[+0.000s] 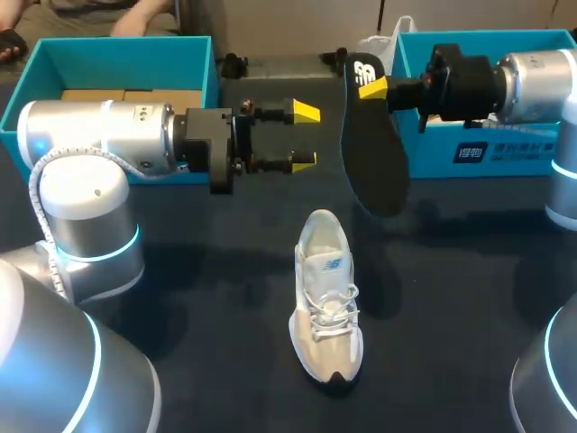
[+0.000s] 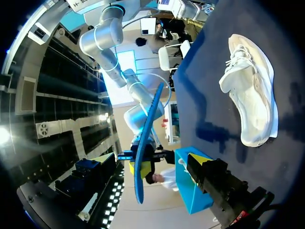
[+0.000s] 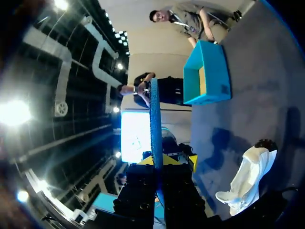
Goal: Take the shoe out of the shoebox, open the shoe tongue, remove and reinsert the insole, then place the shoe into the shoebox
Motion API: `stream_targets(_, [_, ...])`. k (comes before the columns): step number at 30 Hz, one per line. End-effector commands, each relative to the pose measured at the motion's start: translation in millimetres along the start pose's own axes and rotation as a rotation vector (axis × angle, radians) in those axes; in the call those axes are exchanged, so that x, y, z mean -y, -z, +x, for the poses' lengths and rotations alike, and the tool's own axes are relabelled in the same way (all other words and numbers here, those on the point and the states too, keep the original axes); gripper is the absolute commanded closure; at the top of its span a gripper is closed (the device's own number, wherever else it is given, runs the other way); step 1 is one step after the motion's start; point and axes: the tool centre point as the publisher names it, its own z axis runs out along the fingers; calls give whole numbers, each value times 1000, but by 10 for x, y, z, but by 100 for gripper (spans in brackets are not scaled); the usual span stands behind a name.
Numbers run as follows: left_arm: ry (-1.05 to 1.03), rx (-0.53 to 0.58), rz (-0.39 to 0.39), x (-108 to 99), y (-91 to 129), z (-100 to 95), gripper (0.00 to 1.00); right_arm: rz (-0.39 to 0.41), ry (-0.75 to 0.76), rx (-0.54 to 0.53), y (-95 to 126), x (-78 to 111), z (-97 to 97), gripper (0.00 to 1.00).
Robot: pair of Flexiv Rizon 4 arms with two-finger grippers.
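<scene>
Plainly the first half of the job is done. The shoe [image 1: 326,307] is out of its box and sits on its sole near the middle of the table [image 1: 451,298]. Its heel points to the far side and its toe toward the robot. It is well apart from the two teal boxes at the back, the left box [image 1: 117,42] and the right box [image 1: 505,149].

The insole [image 1: 371,162] is out of the shoe as well. The right gripper [image 1: 372,87] is clamped on what looks like its heel end, so the insole hangs in the air with its broad end down, beyond the shoe's heel. In the right wrist view it shows edge-on, rising from between the fingers.

The left gripper [image 1: 304,135] is spread wide and holds nothing. It hovers just beside the insole with its tips pointing at it, not touching.

I cannot tell how far the tongue is pulled open. By my judgement, what is left is to slide the insole back into the shoe, seat it flat, and then lift the shoe into its box.
</scene>
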Motion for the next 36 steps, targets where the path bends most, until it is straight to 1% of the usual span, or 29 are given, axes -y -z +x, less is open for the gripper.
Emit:
stream_targets(1, [9, -2, -30, -59, -171, 69, 0, -19, -35, -26, -131, -67, -187, 100])
stream_targets(3, [14, -6, -40, -81, -199, 88, 0, -43, -50, -33, -142, -74, -209, 100])
stream_targets(5, [23, -7, -51, -93, -221, 105, 0, -51, -82, -2, -141, -77, -248, 100])
stream_targets(6, [26, -7, -51, -95, -228, 108, 0, -60, -78, -16, -144, -78, -260, 100])
stream_targets(9, [24, -1, -56, -92, -236, 106, 0, -75, -105, 1, -148, -89, -299, 100])
stream_targets(10, [22, 0, -58, -92, -241, 104, 0, -83, -108, -17, -150, -93, -314, 100])
stream_targets(15, [4, -5, -60, -96, -298, 112, 0, -83, -108, -17, -150, -93, -314, 100])
stream_targets(16, [3, -5, -60, -101, -318, 116, 3, -83, -108, -17, -150, -93, -314, 100])
stream_targets(18, [8, -7, -61, -108, -364, 126, 14, -83, -108, -17, -150, -93, -314, 100])
stream_targets(19, [9, -7, -61, -104, -382, 127, 22, -83, -108, -17, -150, -93, -314, 100])
stream_targets(22, [6, -7, -60, -95, -427, 119, 33, -83, -108, -17, -150, -93, -314, 100])
stream_targets(25, [4, -3, -60, -91, -463, 103, 32, -83, -108, -17, -150, -93, -314, 100])
stream_targets(26, [5, -3, -61, -88, -474, 96, 36, -83, -108, -17, -150, -93, -314, 100])
stream_targets(28, [2, -1, -62, -77, -491, 80, 51, -83, -108, -17, -150, -93, -314, 100])
stream_targets(29, [2, 3, -61, -73, -496, 71, 53, -83, -108, -17, -150, -93, -314, 100])
stream_targets(31, [-5, 6, -62, -61, -501, 56, 60, -83, -108, -17, -150, -93, -314, 100])
stream_targets(34, [-8, 9, -61, -53, -503, 41, 64, -83, -108, -17, -150, -93, -314, 100])
stream_targets(36, [-10, 12, -60, -46, -503, 30, 71, -83, -108, -17, -150, -93, -314, 100])
